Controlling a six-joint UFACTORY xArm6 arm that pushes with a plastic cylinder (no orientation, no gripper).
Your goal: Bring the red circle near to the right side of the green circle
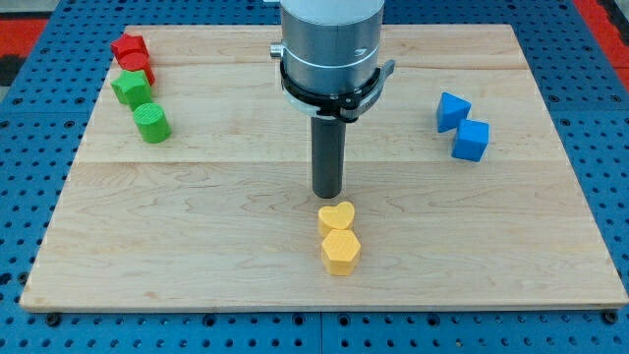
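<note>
Your dark rod hangs over the middle of the pale wooden tabletop (197, 246); my tip (327, 196) sits just above the yellow heart-shaped block (336, 216), which touches the yellow hexagonal block (340, 252) below it. There are no fingers here to open or close. You'll find the red circle (141, 70) far off at the view's top left, partly hidden under the red star-like block (128, 47). The green star-like block (129, 88) sits just below, then the green circle (152, 123). Two blue blocks (462, 126) lie together at the view's right.
</note>
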